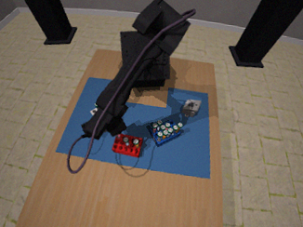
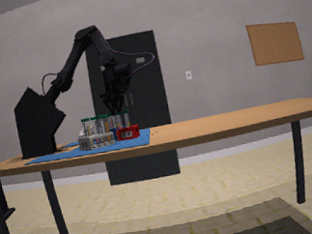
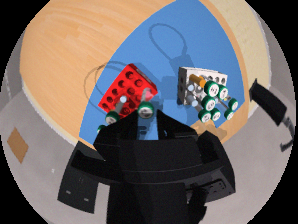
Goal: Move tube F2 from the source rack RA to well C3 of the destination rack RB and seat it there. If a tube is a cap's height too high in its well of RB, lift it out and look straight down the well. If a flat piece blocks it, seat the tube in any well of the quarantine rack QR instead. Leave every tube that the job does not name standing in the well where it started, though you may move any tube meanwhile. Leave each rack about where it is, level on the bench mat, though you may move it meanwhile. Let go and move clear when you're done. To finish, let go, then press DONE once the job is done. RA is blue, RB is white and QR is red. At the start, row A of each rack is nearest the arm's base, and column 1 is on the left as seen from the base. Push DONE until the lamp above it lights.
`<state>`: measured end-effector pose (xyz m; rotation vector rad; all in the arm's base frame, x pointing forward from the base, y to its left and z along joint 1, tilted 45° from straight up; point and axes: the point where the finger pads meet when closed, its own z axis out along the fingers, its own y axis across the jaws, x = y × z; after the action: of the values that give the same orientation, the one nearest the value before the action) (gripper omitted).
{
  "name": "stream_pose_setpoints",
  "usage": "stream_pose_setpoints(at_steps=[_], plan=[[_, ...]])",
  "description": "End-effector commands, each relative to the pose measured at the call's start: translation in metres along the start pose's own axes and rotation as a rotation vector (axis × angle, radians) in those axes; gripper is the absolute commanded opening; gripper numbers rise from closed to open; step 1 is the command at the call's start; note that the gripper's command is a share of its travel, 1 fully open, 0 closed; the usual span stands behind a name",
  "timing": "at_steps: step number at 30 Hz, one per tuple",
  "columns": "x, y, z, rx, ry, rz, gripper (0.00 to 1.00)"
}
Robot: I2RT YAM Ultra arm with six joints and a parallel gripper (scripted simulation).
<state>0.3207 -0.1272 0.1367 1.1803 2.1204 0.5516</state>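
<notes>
Two green-capped tubes point(image 1: 136, 142) point(image 2: 126, 118) point(image 3: 145, 110) in the red rack point(image 1: 127, 151) point(image 2: 128, 132) point(image 3: 120, 85), gripper point(image 1: 115, 127) point(image 2: 114, 111) point(image 3: 147, 113) parted slightly, apparently around one

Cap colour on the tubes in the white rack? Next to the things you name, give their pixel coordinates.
Green rims, pale tops on the caps point(image 3: 212, 90); wrist view shows it best.

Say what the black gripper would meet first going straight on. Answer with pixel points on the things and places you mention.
Probably the green-capped clear tube point(image 3: 145, 110) standing in the red rack point(image 1: 127, 151) point(image 2: 128, 132) point(image 3: 131, 75), just beyond the gripper's point(image 1: 118, 131) point(image 2: 114, 111) point(image 3: 148, 115) fingers, though depth is unclear.
</notes>
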Motion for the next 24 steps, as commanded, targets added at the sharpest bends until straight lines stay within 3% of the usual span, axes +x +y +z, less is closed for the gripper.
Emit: stream_pose_setpoints(at_steps=[1,7,9,24], plan=[[-0.003,0.0,-0.001,0.003,-0.014,-0.002,0.3],[-0.003,0.0,-0.001,0.003,-0.014,-0.002,0.3],[-0.011,0.005,-0.015,0.002,-0.045,-0.014,0.3],[-0.004,0.005,-0.05,-0.011,-0.036,-0.016,0.3]])
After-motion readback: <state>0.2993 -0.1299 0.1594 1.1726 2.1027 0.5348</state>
